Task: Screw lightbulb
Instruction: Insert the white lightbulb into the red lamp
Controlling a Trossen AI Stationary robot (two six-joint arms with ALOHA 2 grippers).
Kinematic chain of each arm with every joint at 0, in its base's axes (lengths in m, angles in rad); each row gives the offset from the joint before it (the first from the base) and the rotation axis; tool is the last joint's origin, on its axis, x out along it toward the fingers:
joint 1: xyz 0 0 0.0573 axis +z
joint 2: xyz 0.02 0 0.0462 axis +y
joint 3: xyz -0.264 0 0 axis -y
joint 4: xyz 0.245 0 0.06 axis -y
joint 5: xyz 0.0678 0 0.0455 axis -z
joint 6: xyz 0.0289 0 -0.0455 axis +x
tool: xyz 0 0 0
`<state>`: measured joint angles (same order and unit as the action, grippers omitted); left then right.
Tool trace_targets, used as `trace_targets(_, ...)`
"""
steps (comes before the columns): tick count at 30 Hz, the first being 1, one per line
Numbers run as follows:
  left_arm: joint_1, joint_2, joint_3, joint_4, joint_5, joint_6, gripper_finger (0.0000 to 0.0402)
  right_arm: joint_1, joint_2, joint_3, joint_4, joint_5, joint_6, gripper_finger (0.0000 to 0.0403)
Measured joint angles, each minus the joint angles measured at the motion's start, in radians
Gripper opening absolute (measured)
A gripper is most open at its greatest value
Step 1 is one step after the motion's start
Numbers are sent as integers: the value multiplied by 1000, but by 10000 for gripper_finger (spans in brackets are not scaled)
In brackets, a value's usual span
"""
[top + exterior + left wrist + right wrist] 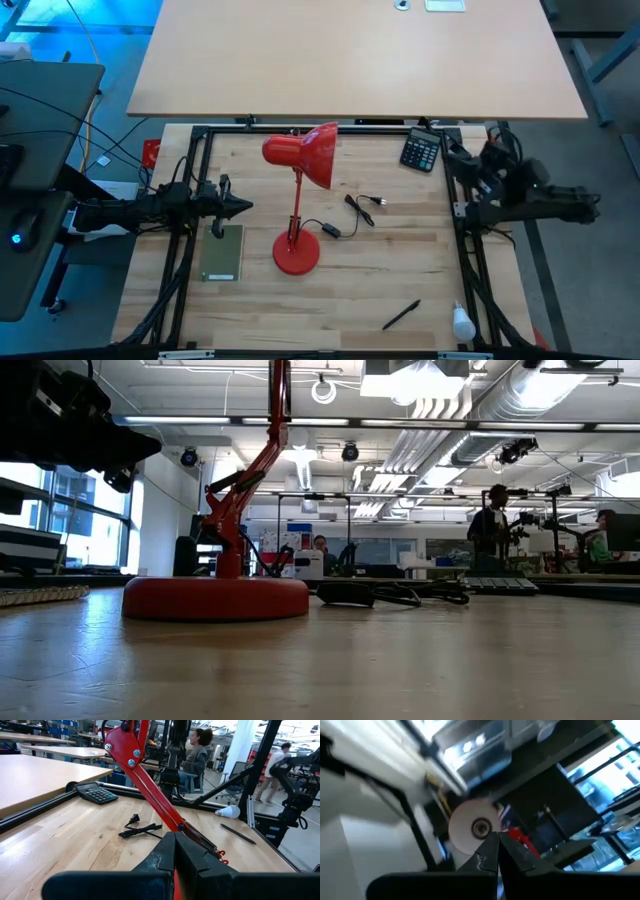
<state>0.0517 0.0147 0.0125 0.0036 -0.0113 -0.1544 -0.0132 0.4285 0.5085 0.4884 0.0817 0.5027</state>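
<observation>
Our left gripper (243,206) is pinched closed and holds nothing. It hangs over the left side of the table (390,280), near a greenish pad (223,253), and it points at the red lamp (300,190). Our right gripper (498,837) is pinched closed and empty too. That arm is folded up by the right edge of the table, near the calculator (421,150).

The lightbulb (461,322) lies on its side in the near right corner, just beside the frame rail and close to a black pen (401,315). It is well apart from both grippers and from the lamp.

We think no step has begun yet. First we must pick up the bulb. The right arm is closer, so it should open its fingers, go down over the bulb, and grab it gently. Then it must carry it to the lamp shade (305,150).
</observation>
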Motion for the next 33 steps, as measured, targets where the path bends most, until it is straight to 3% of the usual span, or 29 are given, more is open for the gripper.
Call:
trace_targets(4, 0, 0, 0, 0, 0, 0, 1, 0, 160, 153, -7, -30, -116, 0)
trace_targets(11, 0, 0, -1, 15, -6, 0, 1, 0, 337, 402, -169, -30, -98, 0)
trace_targets(19, -1, 2, -1, 506, -39, -351, 1, 0, 523, 666, -544, 35, -79, 0)
trace_targets(23, -1, 2, 0, 687, -40, -400, 1, 0, 580, 757, -678, 47, -55, 0)
trace_targets(25, 0, 4, 0, 734, -106, -398, 1, 0, 603, 788, -722, 45, -55, 0)
trace_targets(28, 1, 15, 6, 685, -310, -513, 1, -1, 628, 826, -767, 47, -24, 0)
trace_targets(31, -2, 46, 39, 588, -318, -585, 13, -26, 653, 857, -876, 61, 97, 2)
trace_targets(33, -3, 78, 72, 534, -307, -606, 32, -40, 676, 882, -997, 1, 188, 12)
